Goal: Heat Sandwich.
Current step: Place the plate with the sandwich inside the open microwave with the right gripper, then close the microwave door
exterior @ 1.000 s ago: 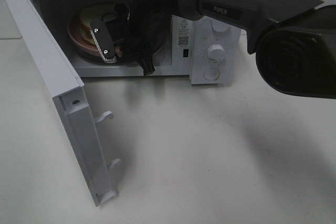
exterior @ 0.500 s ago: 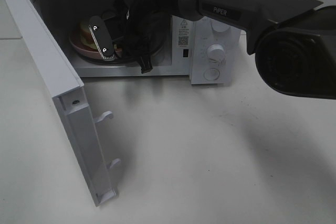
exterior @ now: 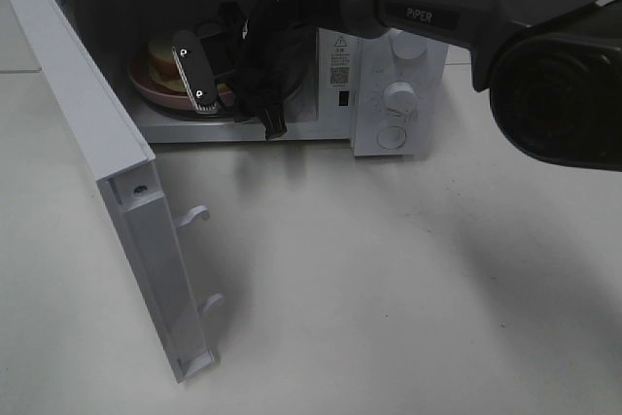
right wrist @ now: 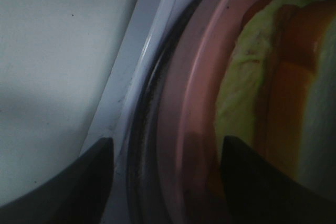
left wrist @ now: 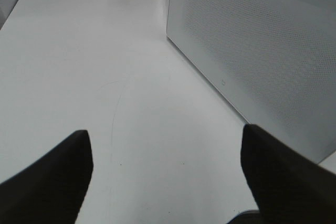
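The sandwich, pale bread with yellow-green filling, lies on a pink plate inside the open microwave. My right gripper reaches into the cavity from the right and stands open over the plate's near rim. In the right wrist view its dark fingertips are spread on either side of the plate rim without pinching it, and the sandwich lies just beyond them. My left gripper is open over bare table and holds nothing; the exterior view does not show it.
The microwave door swings out to the front left, latch hooks facing the table. The control panel with two knobs is right of the cavity. The open microwave door stands close to my left gripper. A glass turntable carries the plate.
My right gripper has gone from shut on the plate's rim to open, letting the plate go on the turntable. Its fingers have lifted slightly. The left arm has not moved.
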Robot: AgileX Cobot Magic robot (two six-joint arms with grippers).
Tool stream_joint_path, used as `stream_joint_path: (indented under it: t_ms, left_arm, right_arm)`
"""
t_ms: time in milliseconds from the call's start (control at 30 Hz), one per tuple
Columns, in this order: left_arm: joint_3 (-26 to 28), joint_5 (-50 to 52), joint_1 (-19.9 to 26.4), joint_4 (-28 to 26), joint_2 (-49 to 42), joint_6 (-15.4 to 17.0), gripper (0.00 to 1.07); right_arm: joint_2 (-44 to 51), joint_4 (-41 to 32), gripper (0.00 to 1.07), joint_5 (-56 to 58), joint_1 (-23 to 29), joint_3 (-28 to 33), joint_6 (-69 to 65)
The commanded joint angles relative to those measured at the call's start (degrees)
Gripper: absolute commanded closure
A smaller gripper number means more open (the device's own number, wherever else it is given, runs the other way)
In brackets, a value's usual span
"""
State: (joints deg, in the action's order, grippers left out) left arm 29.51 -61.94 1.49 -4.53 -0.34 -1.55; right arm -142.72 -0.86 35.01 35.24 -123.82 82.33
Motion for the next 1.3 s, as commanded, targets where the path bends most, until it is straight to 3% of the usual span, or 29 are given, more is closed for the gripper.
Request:
stream_joint_path:
  t_ms: [33, 133, 233, 800, 1300]
  left_arm:
    - [-0.1, 0.7, -0.2, -0.2, -0.9, 0.3, 0.33]
    - [-0.1, 0.7, -0.2, -0.2, -0.9, 0.3, 0.33]
    - [-0.1, 0.7, -0.2, -0.2, -0.9, 0.3, 0.33]
    - [-0.1, 0.7, -0.2, -0.2, -0.9, 0.3, 0.33]
    - [-0.1, 0.7, -0.2, -0.2, -0.9, 0.3, 0.33]
  right_arm:
    - [1.7, -1.9, 0.40, -1.4, -0.5, 1.5, -0.8]
    - [3.2, -2.0, 0.30, -2.3, -0.5, 4.1, -0.8]
    - [4.1, -2.0, 0.27, -3.0, -0.5, 5.7, -0.8]
    - [13.9, -1.8, 0.29, -8.4, -0.5, 21.0, -0.6]
    - [25.3, -1.5, 0.31, -15.4, -0.5, 38.6, -0.6]
